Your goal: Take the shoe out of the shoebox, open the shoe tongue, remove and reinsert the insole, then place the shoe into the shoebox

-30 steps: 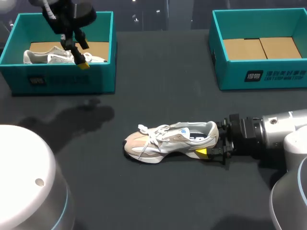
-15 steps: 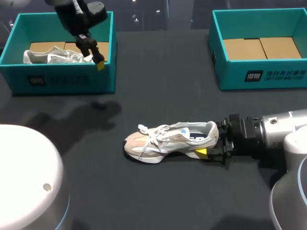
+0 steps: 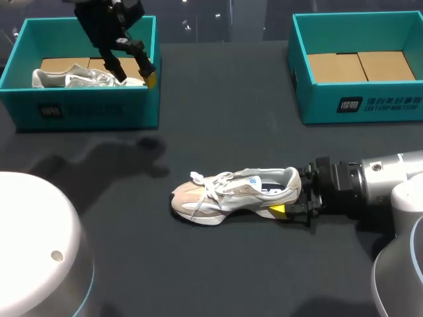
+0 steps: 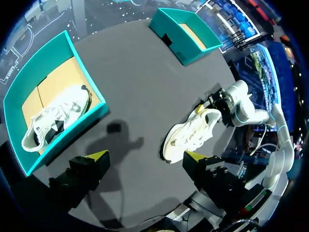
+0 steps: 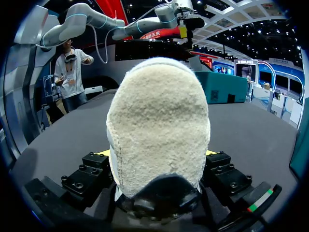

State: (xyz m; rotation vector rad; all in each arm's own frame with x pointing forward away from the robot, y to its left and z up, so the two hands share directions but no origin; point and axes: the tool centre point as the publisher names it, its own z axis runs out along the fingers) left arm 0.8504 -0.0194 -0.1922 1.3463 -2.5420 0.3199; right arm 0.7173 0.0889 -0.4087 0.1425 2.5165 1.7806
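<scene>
A beige and white shoe lies on its sole mid-table, toe to the left. My right gripper is shut on its heel; in the right wrist view the fuzzy heel fills the gap between the fingers. My left gripper hangs open and empty above the right end of the left teal shoebox. In the left wrist view the left gripper is high over the table, with the shoe ahead of it. A second pale shoe lies inside the left box.
A second teal shoebox stands at the back right, showing only its cardboard floor. Dark tabletop lies between the two boxes and in front of the shoe. My right arm stretches in low behind the shoe's heel.
My left gripper has swung to the right above the left shoebox, towards its right wall. The right gripper and the shoe have stayed where they were.
</scene>
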